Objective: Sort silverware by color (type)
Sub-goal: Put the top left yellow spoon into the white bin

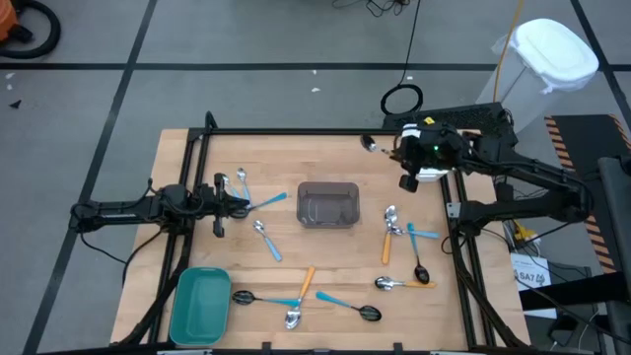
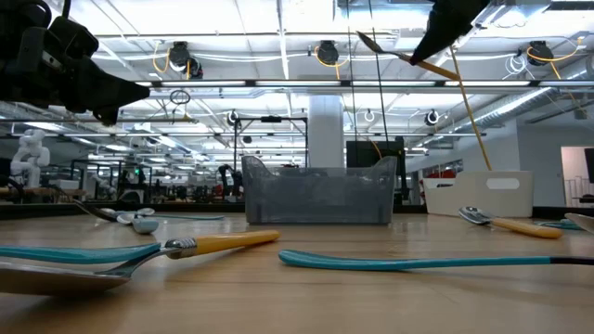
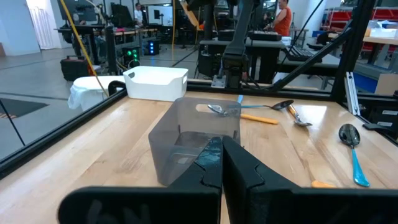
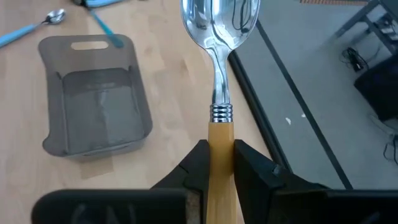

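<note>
Spoon (image 4: 219,68), glossy silver bowl on a smooth orange handle, is pinched in our right hand (image 4: 217,163), lifted above the wooden counter's (image 1: 325,158) one-o'clock edge. Our left hand (image 3: 222,163) rests closed at nine o'clock, facing the translucent grey bin (image 1: 327,204).

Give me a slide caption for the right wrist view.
Right gripper shut on an orange-handled silver spoon, held above the table edge beside the grey bin.

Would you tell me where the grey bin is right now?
In the high view the grey bin sits at the table's centre, between the left gripper and the spoons on the right side.
</note>
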Robot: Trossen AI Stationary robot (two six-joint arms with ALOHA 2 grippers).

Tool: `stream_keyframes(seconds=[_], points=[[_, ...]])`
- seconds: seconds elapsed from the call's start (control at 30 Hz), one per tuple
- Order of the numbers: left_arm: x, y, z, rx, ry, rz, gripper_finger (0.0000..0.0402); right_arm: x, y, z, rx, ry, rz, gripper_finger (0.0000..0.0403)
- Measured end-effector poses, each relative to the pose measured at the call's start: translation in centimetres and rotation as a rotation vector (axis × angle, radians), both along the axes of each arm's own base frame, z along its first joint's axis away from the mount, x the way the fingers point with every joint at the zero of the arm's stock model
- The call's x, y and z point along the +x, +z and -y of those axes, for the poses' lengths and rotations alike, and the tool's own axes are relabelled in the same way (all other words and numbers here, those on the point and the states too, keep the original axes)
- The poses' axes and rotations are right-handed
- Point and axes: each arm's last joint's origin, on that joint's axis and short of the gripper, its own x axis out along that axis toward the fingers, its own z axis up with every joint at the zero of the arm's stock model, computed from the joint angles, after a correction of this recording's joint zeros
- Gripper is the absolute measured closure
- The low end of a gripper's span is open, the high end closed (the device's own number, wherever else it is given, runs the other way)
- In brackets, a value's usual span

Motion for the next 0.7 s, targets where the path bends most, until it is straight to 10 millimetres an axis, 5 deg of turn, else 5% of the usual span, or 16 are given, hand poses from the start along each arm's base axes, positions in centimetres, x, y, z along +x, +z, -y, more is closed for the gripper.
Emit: stream_keyframes(seconds=[0.7], points=[[0.0, 0.0, 0.0, 0.000, 0.000, 0.000, 0.0401, -1.8, -0.4, 2.3, 0.015, -0.247, -0.051, 0.0355]])
